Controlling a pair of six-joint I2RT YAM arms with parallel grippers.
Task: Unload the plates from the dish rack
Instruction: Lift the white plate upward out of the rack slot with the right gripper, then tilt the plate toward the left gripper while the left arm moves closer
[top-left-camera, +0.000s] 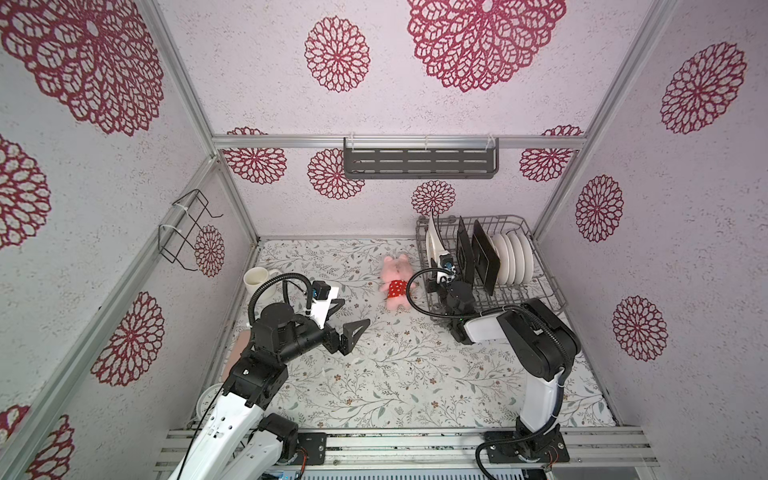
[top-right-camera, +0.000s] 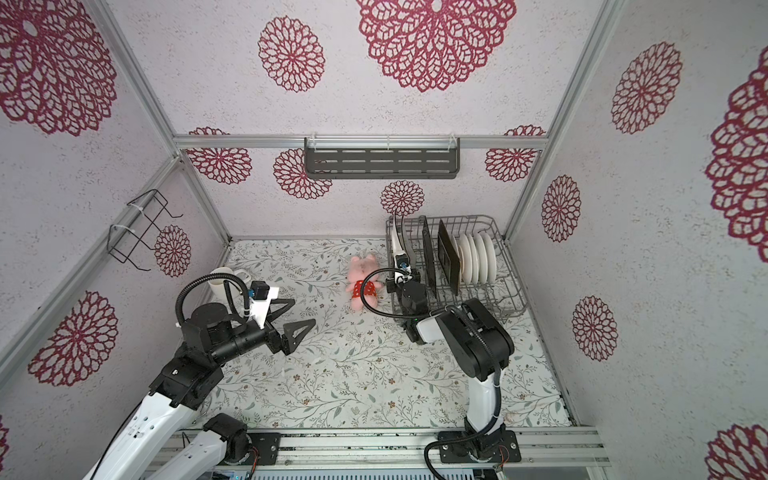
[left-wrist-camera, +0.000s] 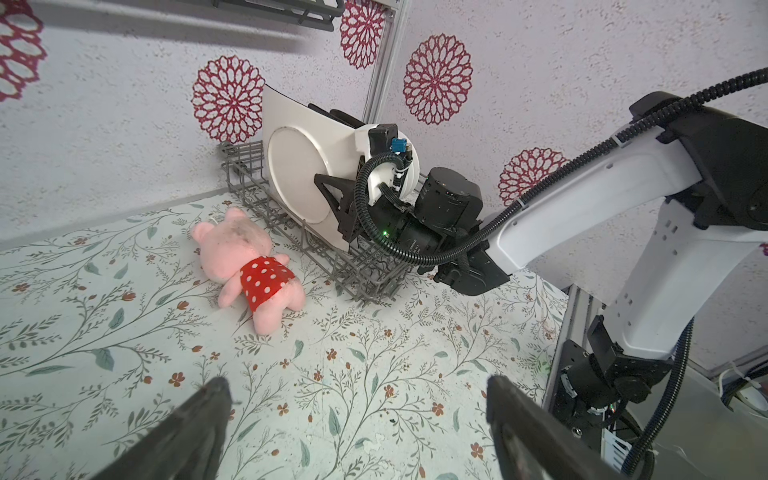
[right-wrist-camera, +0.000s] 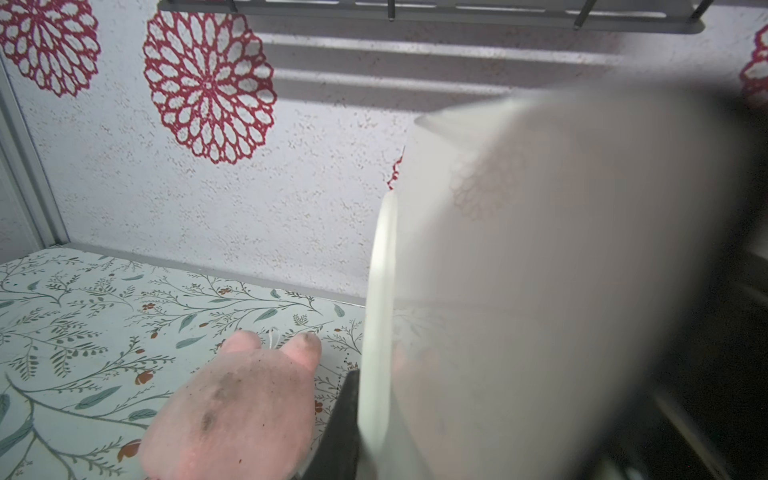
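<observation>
**Right gripper clamped on the cream plate at the rack's left end**

The cream square plate (top-left-camera: 432, 239) stands on edge at the left end of the dish rack (top-left-camera: 548, 291), right of centre in both top views. 2 dark square plates (top-left-camera: 482, 257) and a row of round white plates (top-left-camera: 513, 257) stand further right in the rack.

I judge the plate to be glazed ceramic: stiff, rather heavy, slippery, and easy to chip against the wire tines. The good hold is near the rim with 1 finger on each face. That is how the right gripper (left-wrist-camera: 334, 197) is closed on it in the left wrist view. The plate leans a little, and its lower corner seems to be inside the rack.

The right arm (top-left-camera: 536, 332) reaches forward low, with the forearm nearly level. The left gripper (top-left-camera: 348, 318) has its jaws wide apart and empty. It is over the table (top-left-camera: 415, 374) at centre left, near the mug (top-left-camera: 257, 279).
</observation>
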